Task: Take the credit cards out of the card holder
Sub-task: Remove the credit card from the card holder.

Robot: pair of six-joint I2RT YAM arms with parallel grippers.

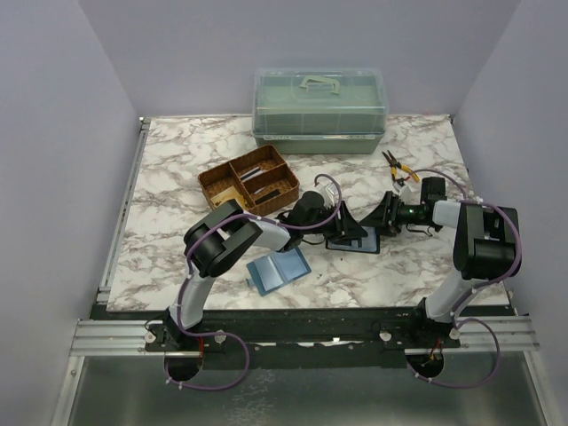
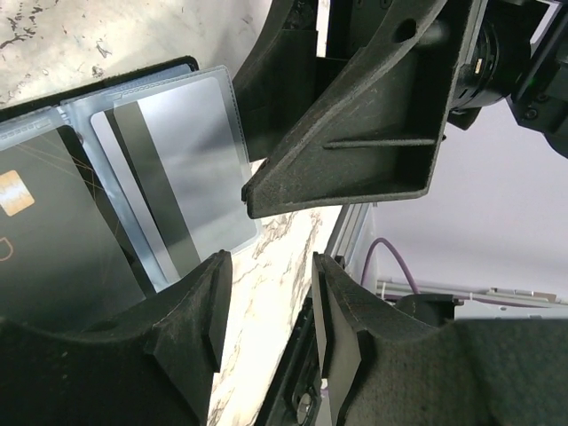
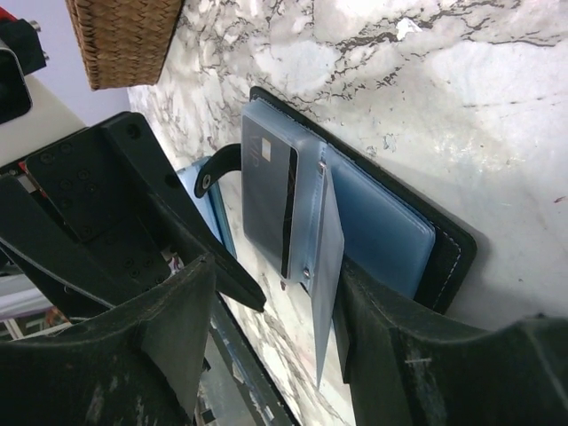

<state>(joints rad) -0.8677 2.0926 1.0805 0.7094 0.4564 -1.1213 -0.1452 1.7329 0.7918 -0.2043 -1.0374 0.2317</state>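
The card holder lies open on the marble table between my two grippers: black outside, blue inside, snap tab at its far end. Its clear sleeves hold a dark card with a chip and a silver striped card. One sleeve leaf stands on edge against the inner pad of my right gripper, whose jaws are open around the sleeves. My left gripper is open just off the holder's edge, with only marble between its fingers. The right gripper's finger reaches in above it.
A light-blue flat folder lies near the left arm. A brown woven divided tray sits behind it. A green lidded box stands at the back edge, and yellow-handled pliers lie at the right rear.
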